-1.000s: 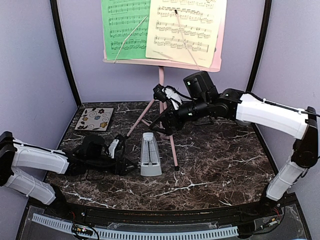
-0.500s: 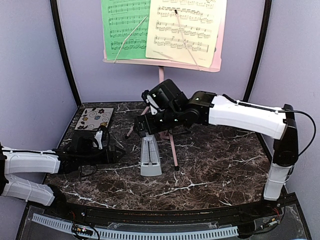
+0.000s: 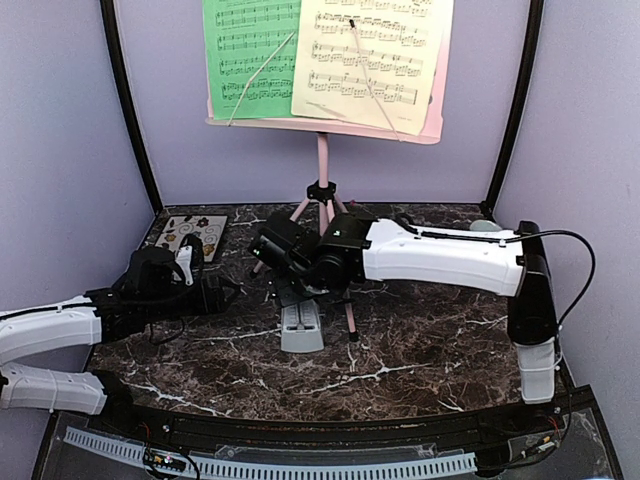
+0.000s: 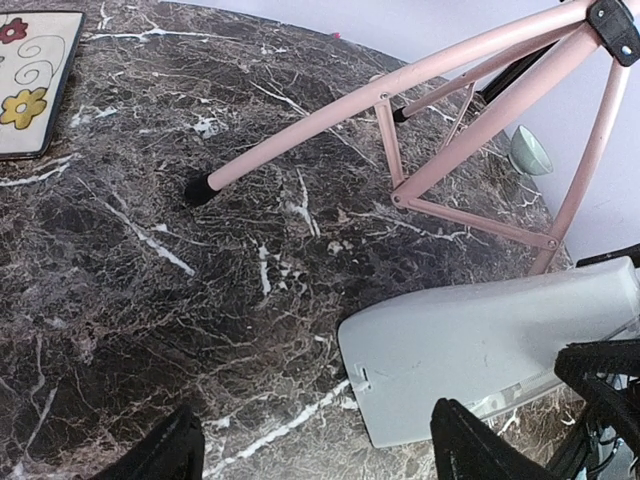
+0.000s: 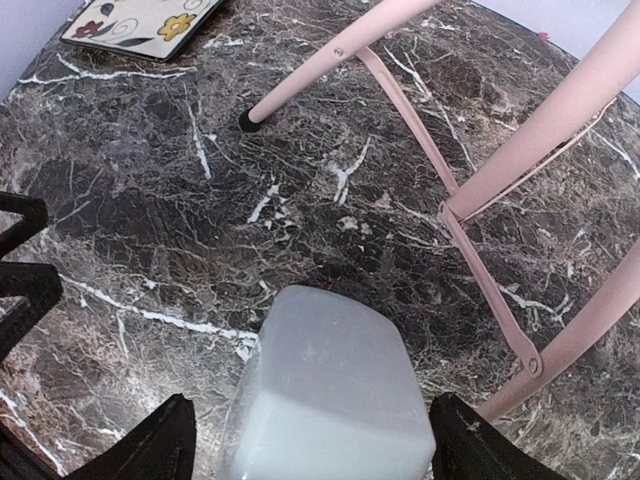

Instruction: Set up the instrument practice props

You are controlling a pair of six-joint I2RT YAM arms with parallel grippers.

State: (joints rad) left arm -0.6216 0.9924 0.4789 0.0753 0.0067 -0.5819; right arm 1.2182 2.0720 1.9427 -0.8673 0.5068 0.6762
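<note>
Swung leftward, right gripper straddles small grey-white pyramid metronome, jaws wide, ungripped; closing likely comes next. Left gripper open, empty.

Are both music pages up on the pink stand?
Yes, the green page and pale-yellow page sit side by side on the pink stand.

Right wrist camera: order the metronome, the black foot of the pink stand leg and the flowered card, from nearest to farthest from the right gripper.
1. Metronome: bottom centre, directly between the fingers of the right gripper.
2. Black foot of the pink stand leg: farther out on the table, upper left of centre.
3. Flowered card: farthest, at the top left corner.
</note>
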